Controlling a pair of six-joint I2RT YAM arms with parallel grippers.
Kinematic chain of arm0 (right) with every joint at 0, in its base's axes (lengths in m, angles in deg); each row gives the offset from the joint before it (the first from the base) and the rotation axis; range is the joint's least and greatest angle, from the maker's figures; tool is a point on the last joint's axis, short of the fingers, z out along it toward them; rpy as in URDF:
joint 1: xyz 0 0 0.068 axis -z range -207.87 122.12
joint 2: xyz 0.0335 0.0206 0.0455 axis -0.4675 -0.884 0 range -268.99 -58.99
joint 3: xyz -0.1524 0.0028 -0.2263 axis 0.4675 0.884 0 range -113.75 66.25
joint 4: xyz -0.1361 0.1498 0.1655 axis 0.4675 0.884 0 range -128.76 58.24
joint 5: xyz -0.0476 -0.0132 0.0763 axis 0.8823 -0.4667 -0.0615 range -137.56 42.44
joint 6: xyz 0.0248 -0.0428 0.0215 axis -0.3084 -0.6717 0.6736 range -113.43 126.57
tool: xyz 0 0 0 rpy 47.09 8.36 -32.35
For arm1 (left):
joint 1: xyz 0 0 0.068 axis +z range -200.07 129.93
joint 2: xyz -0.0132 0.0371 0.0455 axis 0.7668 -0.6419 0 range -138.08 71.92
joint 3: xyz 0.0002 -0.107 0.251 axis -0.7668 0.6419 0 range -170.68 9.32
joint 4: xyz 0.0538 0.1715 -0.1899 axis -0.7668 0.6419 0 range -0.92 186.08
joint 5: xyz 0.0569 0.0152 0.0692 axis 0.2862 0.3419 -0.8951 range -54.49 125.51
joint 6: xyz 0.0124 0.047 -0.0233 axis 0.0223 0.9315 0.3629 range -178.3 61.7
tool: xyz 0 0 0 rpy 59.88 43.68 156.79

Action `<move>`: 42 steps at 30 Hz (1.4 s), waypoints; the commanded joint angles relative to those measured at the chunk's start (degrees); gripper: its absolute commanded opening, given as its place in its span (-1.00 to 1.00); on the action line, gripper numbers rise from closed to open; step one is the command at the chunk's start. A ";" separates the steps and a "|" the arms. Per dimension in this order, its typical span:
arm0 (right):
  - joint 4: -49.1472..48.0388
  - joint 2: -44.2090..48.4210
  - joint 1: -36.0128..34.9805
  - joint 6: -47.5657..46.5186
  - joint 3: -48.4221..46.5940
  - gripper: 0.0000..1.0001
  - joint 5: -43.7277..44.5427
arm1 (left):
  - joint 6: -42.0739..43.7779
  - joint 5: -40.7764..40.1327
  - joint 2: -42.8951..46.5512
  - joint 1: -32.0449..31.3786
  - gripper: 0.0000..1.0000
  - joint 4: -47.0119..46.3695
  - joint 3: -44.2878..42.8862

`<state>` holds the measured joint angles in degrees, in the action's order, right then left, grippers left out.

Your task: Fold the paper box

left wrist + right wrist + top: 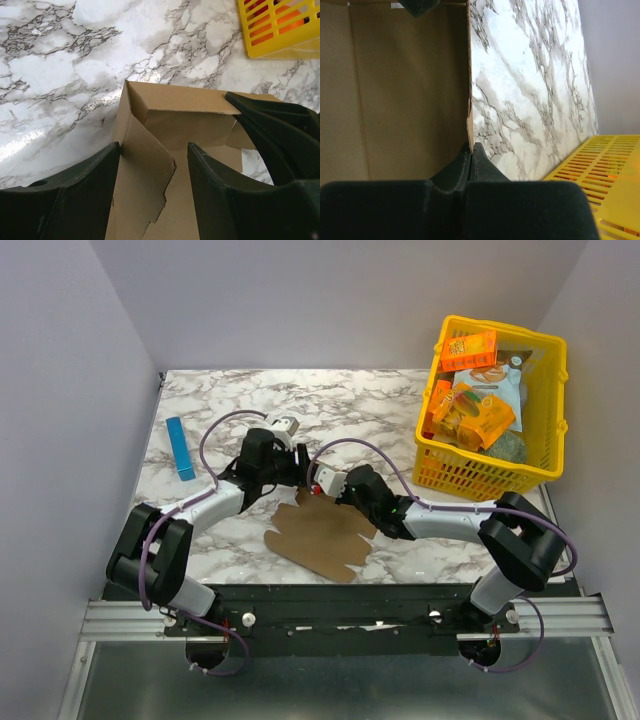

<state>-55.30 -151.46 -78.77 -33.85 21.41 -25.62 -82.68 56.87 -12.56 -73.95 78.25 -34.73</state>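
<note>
The paper box (325,535) is a flat brown cardboard sheet lying near the table's front middle, its far end partly folded up. In the left wrist view the paper box (190,107) shows a raised back wall and a bent side flap. My left gripper (154,147) stands open astride that flap, which lies by the left finger and only a little clear of the right one. From above, the left gripper (298,472) hovers at the sheet's far left corner. My right gripper (471,146) is shut on the upright edge of the paper box (405,90), and it (325,485) meets the left one there.
A yellow basket (495,420) holding orange snack packs stands at the back right, close to the right arm's elbow; its slatted wall (600,165) is beside the right wrist. A slim blue bar (180,448) lies at the left. Grey walls enclose the marble table (360,405).
</note>
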 commanded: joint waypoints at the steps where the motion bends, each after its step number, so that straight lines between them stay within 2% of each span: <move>1: 1.15 1.15 0.09 1.31 -1.57 -0.99 -1.45 | 4.34 -5.18 -0.94 -2.75 0.29 0.02 -2.44; 6: 1.24 1.15 0.09 1.31 -1.65 -0.99 -1.37 | 6.54 -11.42 -1.99 -5.39 0.16 2.21 -4.02; 10: 1.24 1.06 0.09 1.40 -1.57 -0.99 -1.37 | 7.33 -16.34 -2.78 -6.53 -0.07 3.71 -4.81; 18: 0.72 1.06 0.09 2.10 -1.22 -0.92 -1.45 | 9.00 -19.69 -4.02 -8.11 -0.34 2.04 -4.73; 23: 0.63 1.24 0.09 2.45 -0.95 -0.89 -1.63 | 10.14 -20.84 -4.55 -9.08 -0.39 0.20 -4.20; 27: 0.45 1.41 0.09 3.15 -0.95 -0.84 -1.80 | 10.85 -20.93 -4.72 -9.61 -0.58 -1.38 -3.50; 31: 0.28 2.37 0.09 4.74 -0.43 -0.75 -2.16 | 12.42 -22.75 -4.55 -10.57 -1.00 -3.14 -2.79; 32: 0.54 2.81 0.01 5.26 -0.25 -0.74 -2.42 | 13.39 -23.47 -4.20 -10.92 -1.00 -4.45 -1.92; 34: 1.24 5.09 0.01 7.54 0.01 -0.62 -2.77 | 14.36 -24.53 -2.62 -11.19 -1.00 -6.65 -0.34; 38: 4.75 10.62 0.09 12.11 0.63 -0.22 -3.82 | 17.08 -26.63 0.11 -11.80 -1.00 -15.24 5.18; 39: 5.45 12.03 0.01 14.04 0.98 0.06 -4.09 | 17.78 -26.90 0.55 -11.89 -1.00 -16.75 5.99; 41: 7.91 15.80 0.09 16.16 1.42 0.33 -4.62 | 18.93 -27.08 1.69 -11.89 -1.00 -20.62 8.09; 42: 8.79 16.96 0.09 18.86 1.68 0.54 -4.44 | 19.45 -27.08 1.78 -11.89 -1.00 -21.85 8.71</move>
<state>-51.10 -140.51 -78.77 -23.21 21.63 -28.14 -66.92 32.68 -13.42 -85.49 66.66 -29.22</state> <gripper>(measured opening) 0.631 0.017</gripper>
